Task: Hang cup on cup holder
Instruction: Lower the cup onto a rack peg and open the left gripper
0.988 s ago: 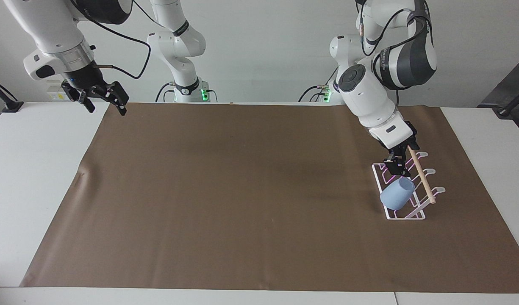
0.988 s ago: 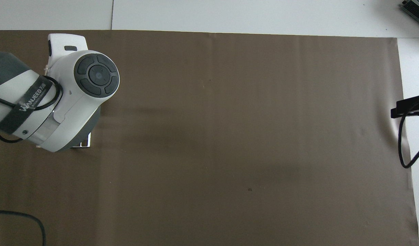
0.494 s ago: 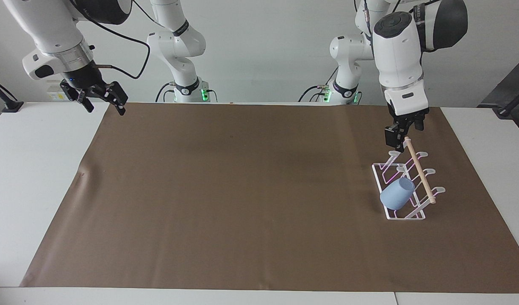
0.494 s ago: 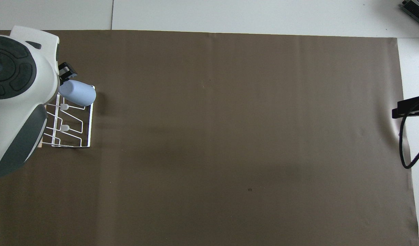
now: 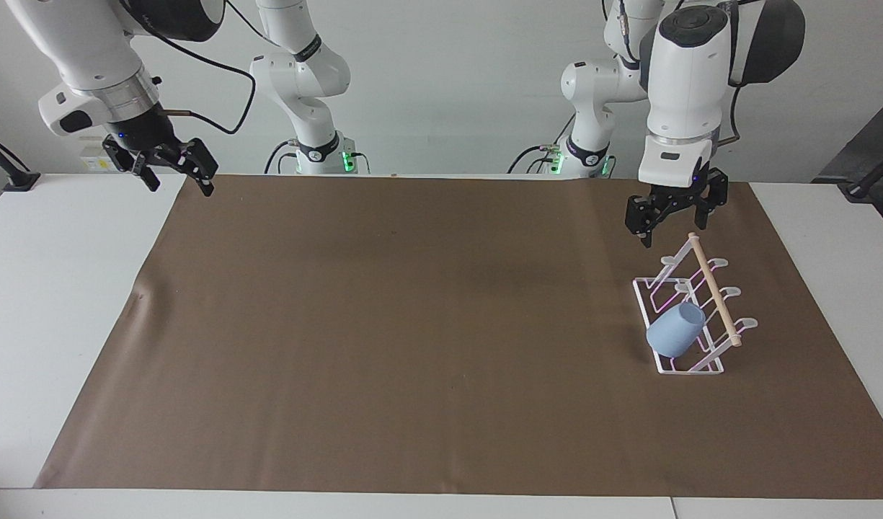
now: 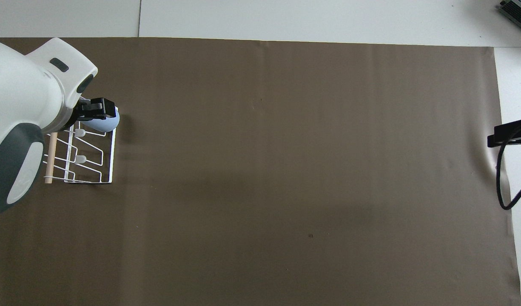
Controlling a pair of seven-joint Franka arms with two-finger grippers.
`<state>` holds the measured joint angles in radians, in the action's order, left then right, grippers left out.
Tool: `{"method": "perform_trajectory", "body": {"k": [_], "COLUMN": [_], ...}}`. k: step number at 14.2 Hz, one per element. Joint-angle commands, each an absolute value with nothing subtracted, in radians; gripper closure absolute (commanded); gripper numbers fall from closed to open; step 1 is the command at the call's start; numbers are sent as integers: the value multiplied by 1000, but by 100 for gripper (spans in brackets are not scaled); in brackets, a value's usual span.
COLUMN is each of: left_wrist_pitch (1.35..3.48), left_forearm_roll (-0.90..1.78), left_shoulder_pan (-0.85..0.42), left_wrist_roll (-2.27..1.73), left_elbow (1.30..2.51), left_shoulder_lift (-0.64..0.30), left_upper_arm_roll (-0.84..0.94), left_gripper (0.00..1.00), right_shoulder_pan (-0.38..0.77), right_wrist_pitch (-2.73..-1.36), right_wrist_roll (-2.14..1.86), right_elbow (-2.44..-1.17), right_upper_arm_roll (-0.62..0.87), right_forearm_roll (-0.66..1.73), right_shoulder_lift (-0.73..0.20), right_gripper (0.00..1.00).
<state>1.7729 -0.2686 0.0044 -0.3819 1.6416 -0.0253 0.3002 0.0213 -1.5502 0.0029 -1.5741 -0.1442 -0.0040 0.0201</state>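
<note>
A: Where's the small light blue plastic tumbler (image 5: pixel 675 329)?

B: Hung tilted on a prong of the white wire rack with a wooden dowel (image 5: pixel 713 288), at the left arm's end of the worktop.

A: And the claws?

B: Left claw (image 5: pixel 670 220) is released and empty, raised over the rack's cup end, farther from the robots. Right claw (image 5: pixel 176 173) waits open, well apart.

Mat (image 5: pixel 412 324) open; holder (image 5: pixel 690 317) at edge

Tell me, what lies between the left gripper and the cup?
In the facing view, only the cup holder's upper prongs stand between the raised left gripper and the cup.
</note>
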Motion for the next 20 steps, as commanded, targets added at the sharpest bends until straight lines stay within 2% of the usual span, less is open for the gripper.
{"method": "perform_trajectory", "body": {"k": [1, 4, 6, 9, 15, 20], "left_wrist_pitch": [1764, 1672, 1620, 1592, 1531, 1534], "left_forearm_roll": [-138, -78, -26, 1, 2, 2], "left_shoulder_pan": [15, 6, -55, -81, -133, -149], "left_wrist_roll": [-237, -58, 3, 150, 187, 137], "left_elbow": [1606, 1603, 1601, 1608, 1634, 1620], "left_shoulder_lift": [-28, -14, -5, 21, 58, 49], "left_upper_arm_roll": [249, 203, 114, 57, -12, -18], "left_gripper": [0, 0, 0, 0, 0, 0], "right_shoulder_pan": [6, -14, -73, -74, -71, -69], "right_wrist_pitch": [-1568, -1569, -1569, -1565, -1554, -1612], "right_wrist_roll": [-20, -20, -18, -14, -12, -15], "right_elbow": [-1601, -1600, -1600, -1597, -1644, -1658], "right_upper_arm_roll": [-140, -126, -56, -48, -48, -46], "right_forearm_roll": [-15, -14, -14, -14, -12, -17], "right_shoulder_lift": [43, 41, 40, 40, 74, 78], "right_gripper": [0, 0, 0, 0, 0, 0]}}
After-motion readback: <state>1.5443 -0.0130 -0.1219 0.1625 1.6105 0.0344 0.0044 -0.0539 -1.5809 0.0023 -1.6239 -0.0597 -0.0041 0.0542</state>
